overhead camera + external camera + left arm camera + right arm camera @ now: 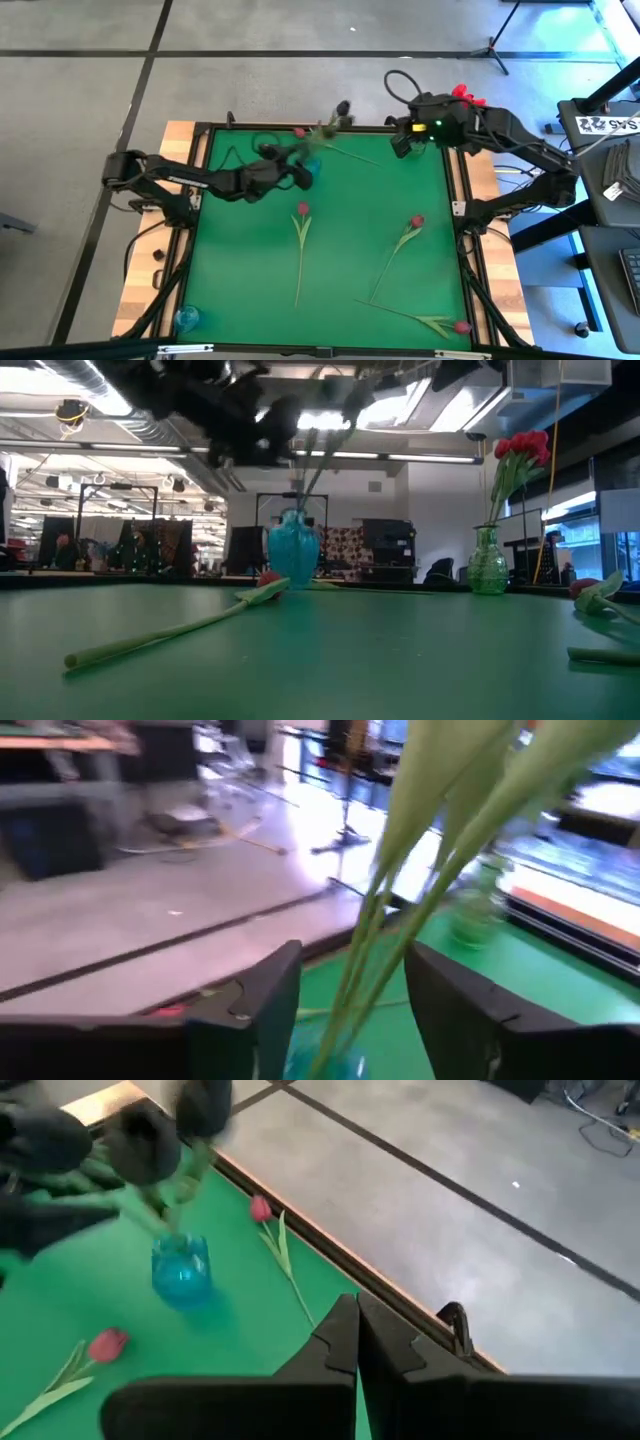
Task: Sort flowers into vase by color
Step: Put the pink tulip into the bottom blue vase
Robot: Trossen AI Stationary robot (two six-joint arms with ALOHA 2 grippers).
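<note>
The left gripper (pixel 350 1010) has its fingers (pixel 270 1000) spread, and thin green stems (pixel 375 935) pass through the gap between them. I cannot tell if the fingers press the stems or only stand around them. The stems belong to a bunch of dark-headed flowers (pixel 325 128) whose lower ends go down into the blue vase (pixel 293 552). This vase stands on the green desk (pixel 340 220) near its far edge, under the left gripper (pixel 298 172), which reaches in from the left side.

The right gripper (pixel 357 1342) has its fingers (pixel 335 1345) pressed together with nothing between them. It hangs above the far right corner of the desk, near the green glass vase (pixel 487 565), which holds a bunch of bright red flowers (pixel 523 448).

More flowers lie flat on the desk. One red tulip (pixel 302 208) lies near the middle, its stem pointing to the near edge. A second red tulip (pixel 416 221) lies to the right of it. A third (pixel 461 326) lies near the near right corner. A fourth tulip (pixel 261 1208) lies by the far edge, just beside the blue vase. A small blue thing (pixel 186 318) stands at the near left corner, on the green surface.
</note>
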